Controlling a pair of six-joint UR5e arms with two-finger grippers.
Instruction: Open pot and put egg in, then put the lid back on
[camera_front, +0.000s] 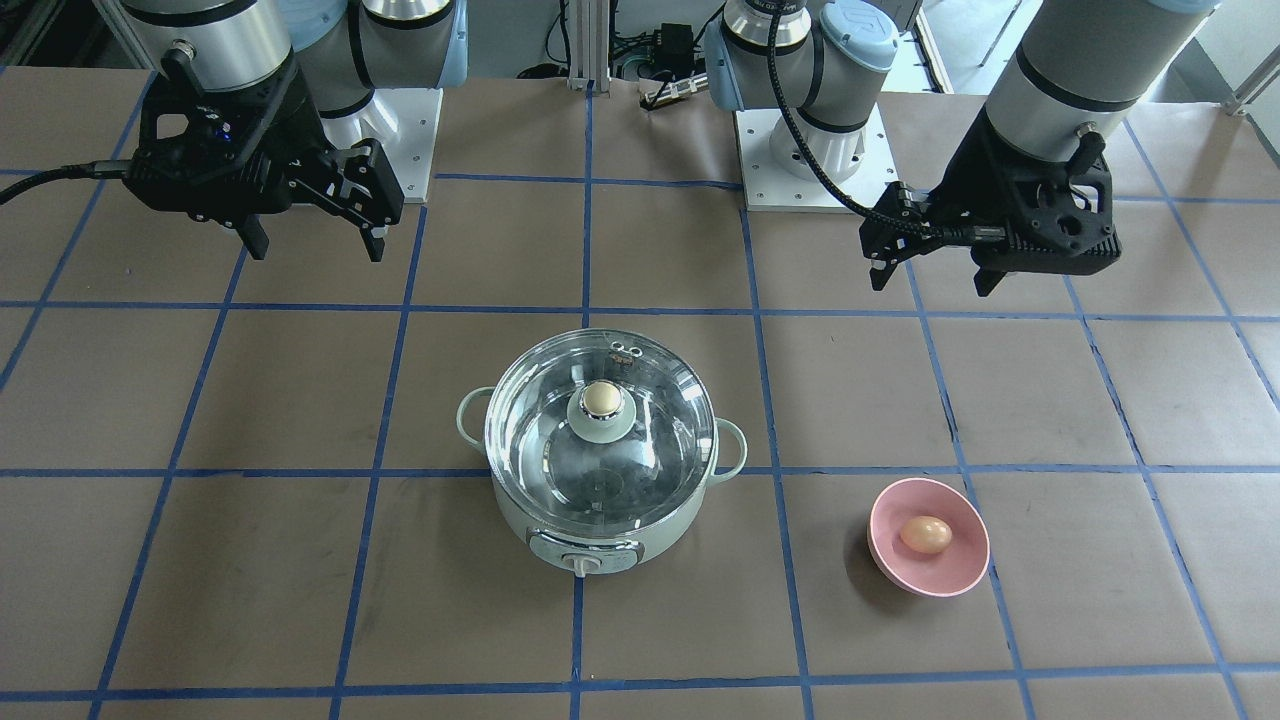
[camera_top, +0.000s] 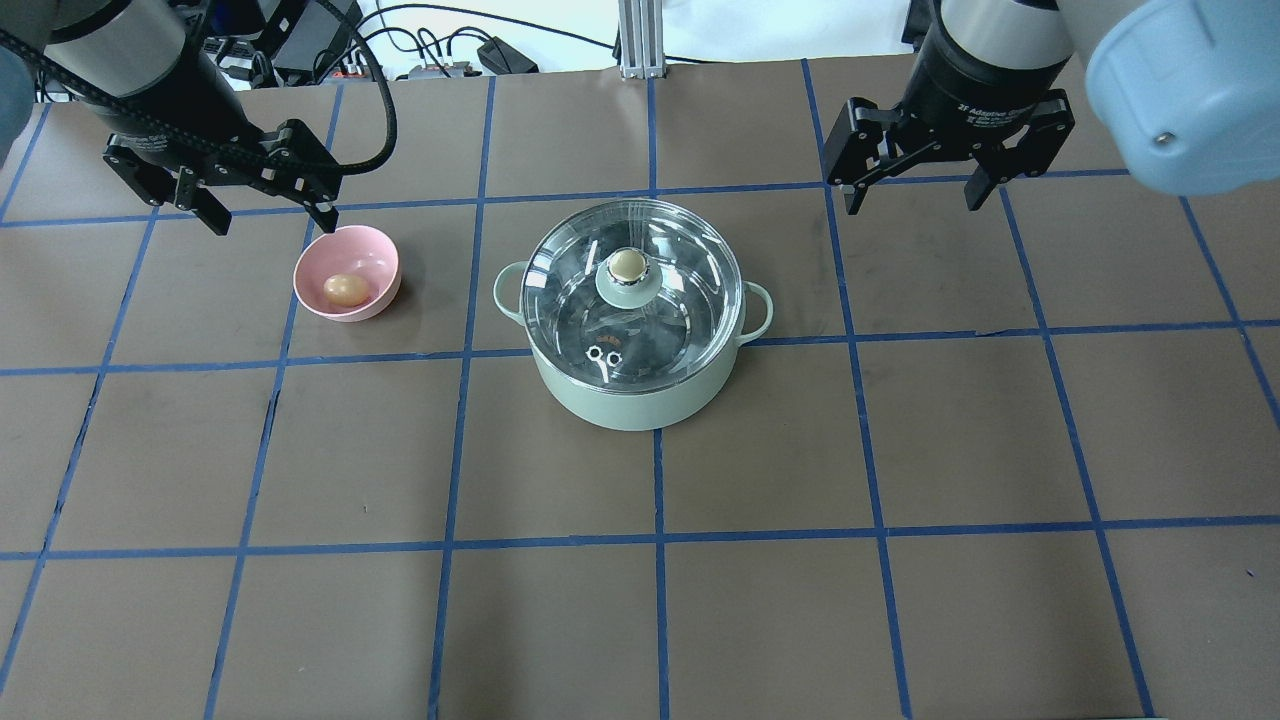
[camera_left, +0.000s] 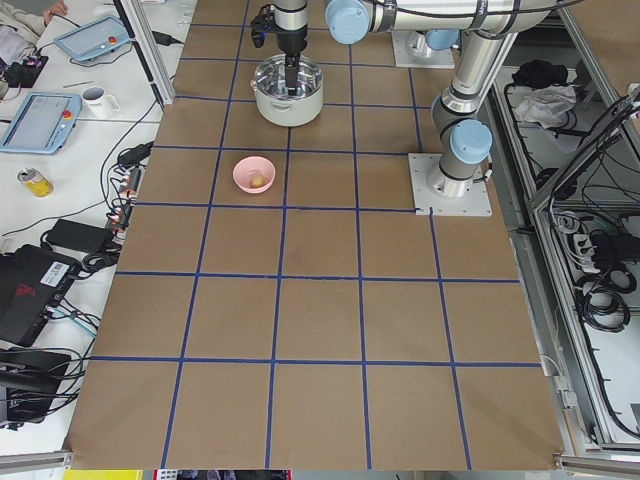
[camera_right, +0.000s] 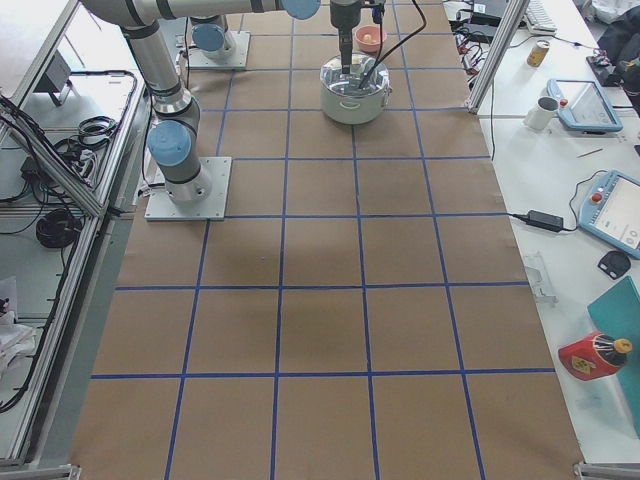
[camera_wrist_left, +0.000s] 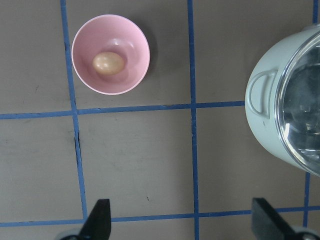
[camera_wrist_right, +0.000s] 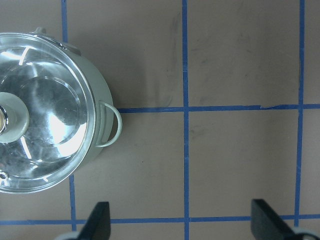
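Note:
The mint-green pot (camera_top: 632, 395) stands mid-table with the glass lid (camera_top: 680, 275) on it, beige knob (camera_top: 627, 264) on top. It also shows in the front view (camera_front: 560, 525) with its lid (camera_front: 540, 440). The tan egg (camera_top: 343, 289) lies in a pink bowl (camera_top: 372, 250) to the pot's left; in the front view the egg (camera_front: 925, 534) is at the right. My left gripper (camera_top: 267, 213) is open and empty, raised behind the bowl. My right gripper (camera_top: 912, 198) is open and empty, raised behind and right of the pot. The left wrist view shows the egg (camera_wrist_left: 108, 63) and the pot (camera_wrist_left: 265, 125).
The table is brown paper with a blue tape grid (camera_top: 655, 520). The arm bases (camera_front: 800, 150) stand at the robot's side of the table. Operators' benches with tablets and a mug (camera_right: 548, 110) flank the table's far side.

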